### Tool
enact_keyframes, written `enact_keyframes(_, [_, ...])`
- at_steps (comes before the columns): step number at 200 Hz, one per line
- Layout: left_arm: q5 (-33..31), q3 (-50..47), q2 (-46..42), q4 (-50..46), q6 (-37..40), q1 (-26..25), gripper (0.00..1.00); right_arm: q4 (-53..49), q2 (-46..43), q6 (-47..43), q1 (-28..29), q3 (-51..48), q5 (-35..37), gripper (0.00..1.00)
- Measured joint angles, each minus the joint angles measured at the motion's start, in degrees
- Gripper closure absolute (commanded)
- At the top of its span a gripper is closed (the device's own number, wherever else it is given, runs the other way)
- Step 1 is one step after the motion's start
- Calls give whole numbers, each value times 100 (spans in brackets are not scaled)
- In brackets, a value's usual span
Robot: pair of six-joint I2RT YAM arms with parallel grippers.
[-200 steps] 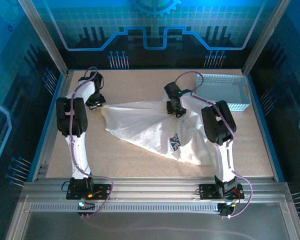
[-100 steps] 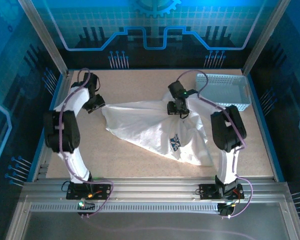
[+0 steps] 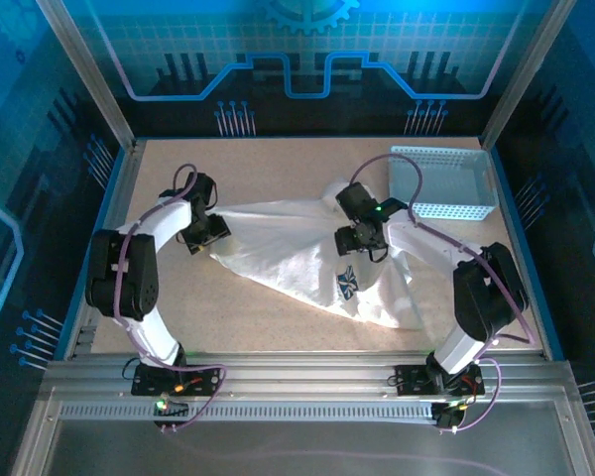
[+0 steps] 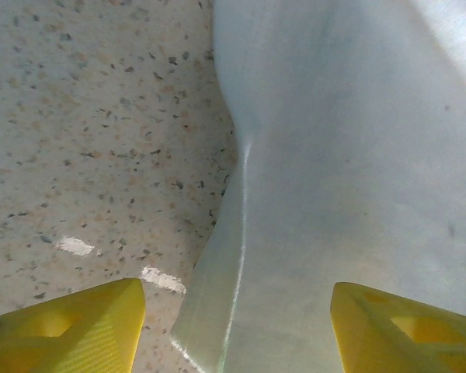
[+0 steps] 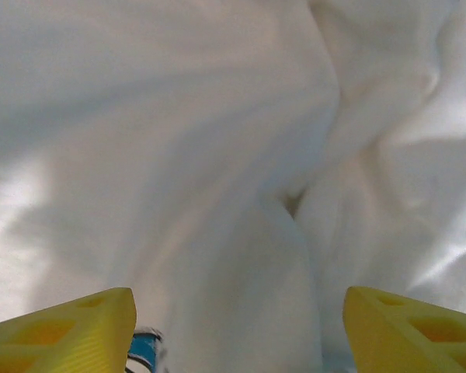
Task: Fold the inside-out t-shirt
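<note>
A speckled tan table [image 3: 278, 327] sits inside a blue-lit enclosure [image 3: 307, 50] framed by aluminium posts [image 3: 84, 69]. The inside-out t-shirt [image 3: 288, 248] lies rumpled across the table's middle, under both claws. The left gripper [image 3: 206, 234] hangs with its jaws apart over the shirt's edge, bare table on its outer side. The right gripper [image 3: 363, 239] gapes above creased cloth, seemingly pinching nothing, with the printed logo [image 3: 347, 283] just nearer than it. A perforated basket [image 3: 446, 186] stands beyond the right gripper, apart from it.
</note>
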Motion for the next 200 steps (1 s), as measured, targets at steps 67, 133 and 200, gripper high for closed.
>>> enact_keyframes(67, [374, 0, 404, 295, -70, -42, 89, -13, 319, 144, -17, -13, -42, 81])
enact_keyframes(133, [529, -127, -1331, 448, -31, -44, 100, 162, -1423, 4, -258, -334, -485, 100])
enact_keyframes(200, [514, 535, -4140, 389, 0, -59, 96, -706, -3362, -162, -695, 1311, -704, 100])
